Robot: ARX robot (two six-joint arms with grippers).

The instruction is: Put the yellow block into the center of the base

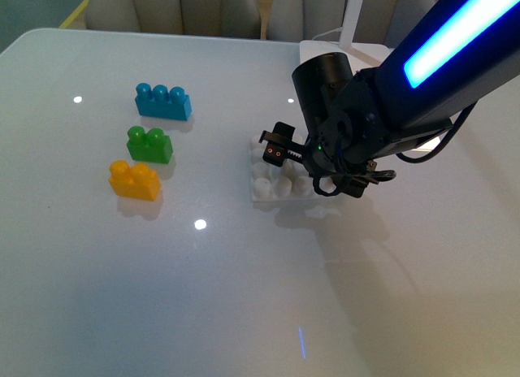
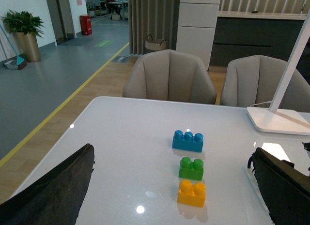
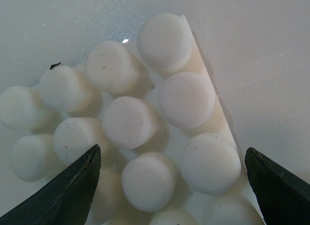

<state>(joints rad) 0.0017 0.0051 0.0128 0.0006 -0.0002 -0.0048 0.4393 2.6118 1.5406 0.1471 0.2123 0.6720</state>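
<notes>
- Clearly, in the front view, the yellow block (image 1: 135, 180) lies on the white table (image 1: 203, 296), well apart from the base (image 1: 272, 188) and off to its left. Its long axis runs roughly left to right, studs up.
- The green block (image 1: 149, 145) and blue block (image 1: 163, 101) sit in a row behind it.
- The right pincer (image 1: 280, 159) hangs over the base, so the yellow block lies far to its left. The left arm is likely nearer.
- Next, in the left wrist view, the left pincer (image 2: 170, 154) is spread wide and holds nothing. The yellow block (image 2: 191, 193) sits ahead between its fingers (image 2: 53, 191), nearest of the three blocks.
- A lamp foot (image 2: 278, 120) stands on the glossy table, with chairs (image 2: 169, 77) and an open hall beyond.
- Lastly, in the right wrist view, the right pincer (image 3: 172, 150) is spread and empty, close above the studs of the base (image 3: 186, 99).
</notes>
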